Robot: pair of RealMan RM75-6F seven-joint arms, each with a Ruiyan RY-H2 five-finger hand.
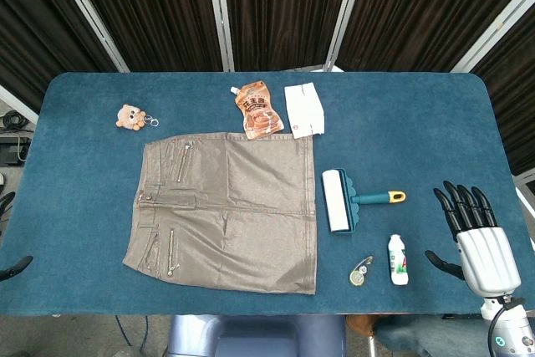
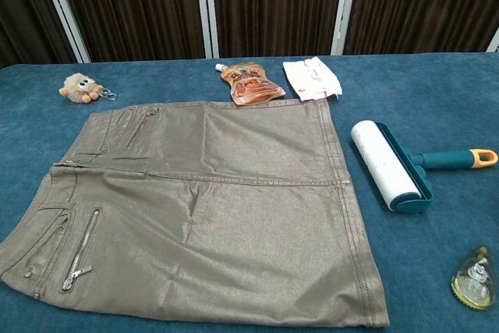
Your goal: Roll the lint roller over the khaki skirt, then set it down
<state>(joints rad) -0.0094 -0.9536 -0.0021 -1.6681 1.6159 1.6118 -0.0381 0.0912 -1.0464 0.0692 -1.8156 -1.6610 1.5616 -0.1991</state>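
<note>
head view looks steeply down; chest view sits lower, nearer; both share the khaki skirt [image 1: 230,206] [image 2: 207,212].

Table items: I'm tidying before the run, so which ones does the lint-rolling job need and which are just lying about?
Needed: lint roller, khaki skirt, right hand.

Lying about: plush keychain, brown pouch, white packet, small white bottle, round trinket.

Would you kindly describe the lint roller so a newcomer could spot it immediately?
Find the khaki skirt spread across the blue table. Just off its right edge lies the lint roller: a white drum in a teal frame with a yellow-tipped handle, far larger than the small bottle nearby.
</note>
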